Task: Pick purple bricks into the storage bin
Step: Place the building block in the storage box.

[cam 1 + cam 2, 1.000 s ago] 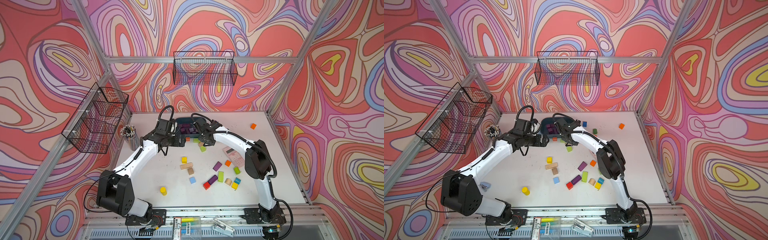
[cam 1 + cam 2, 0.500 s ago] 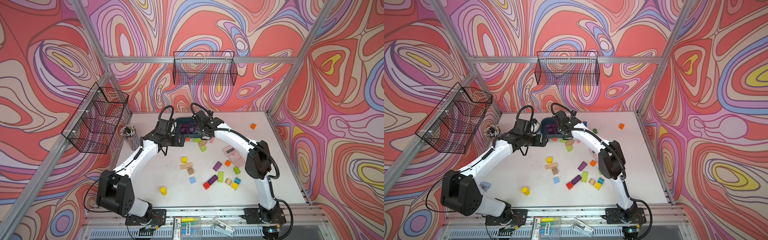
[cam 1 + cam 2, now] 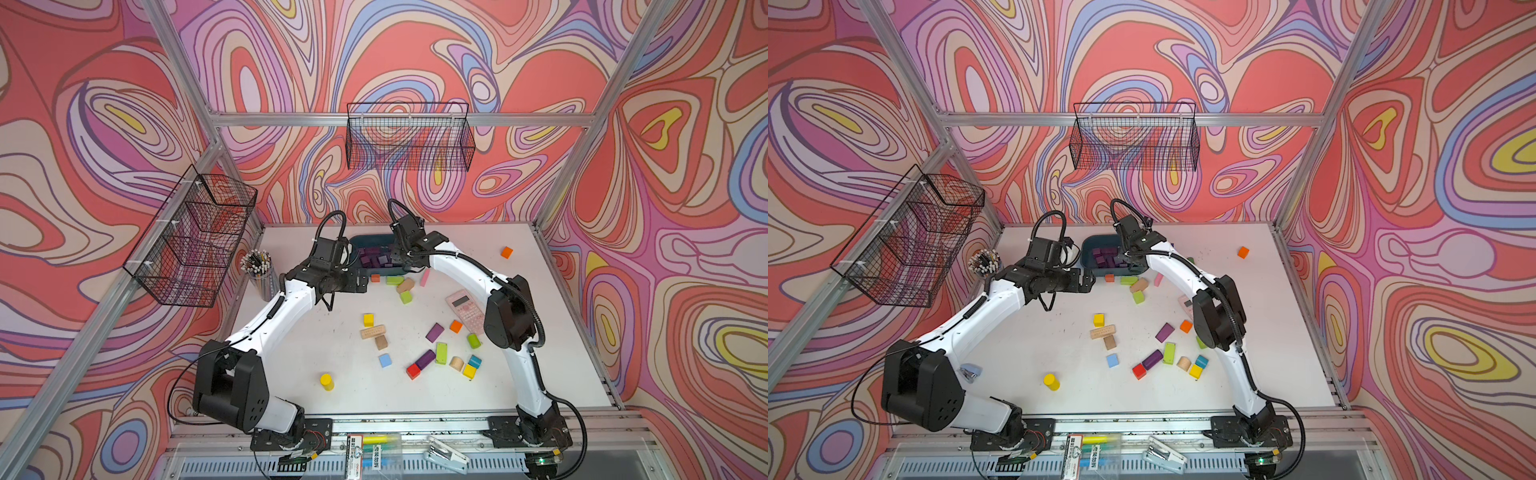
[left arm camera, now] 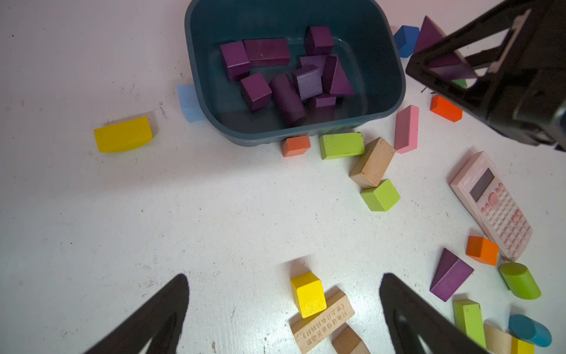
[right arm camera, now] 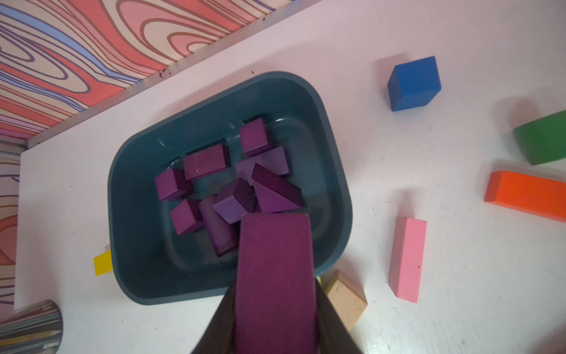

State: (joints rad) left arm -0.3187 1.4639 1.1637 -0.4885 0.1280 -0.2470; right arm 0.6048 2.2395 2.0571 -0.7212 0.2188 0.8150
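Purple turns up first on the near right of the white table [image 3: 291, 374]. A purple bar [image 3: 425, 359] lies there with one end touching a red cube [image 3: 413, 371]. Just beyond it a purple wedge [image 3: 434, 332] rests on its own, near an orange cube [image 3: 456, 326]. Both loose pieces are well apart from either gripper, to the near right of the left one.

Farther in, the left gripper [image 4: 283, 280] hovers over bare tabletop just to the near left of the bin. It points across toward the right, with its jaws spread wide and empty. Its wrist view shows a yellow cube [image 4: 307, 294] touching a pale wooden bar [image 4: 324, 321] on the table below the gap.

Farthest back, near the rear wall and about mid-table, sits the storage bin [image 3: 372, 239]. Roughly nine purple bricks [image 4: 266, 52] lie heaped loosely in its bottom. A small orange block [image 4: 295, 146] and a green bar [image 4: 341, 145] lie against its near wall, and a pink bar [image 4: 406, 128] lies just to their right.

The right gripper [image 5: 275, 294] is raised over the bin's near-right rim, its fingers pinching a held brick [image 5: 274, 251]. The brick's free end reaches in over the bin, above the heap and clear of it. From the left wrist view this brick shows a triangular face.
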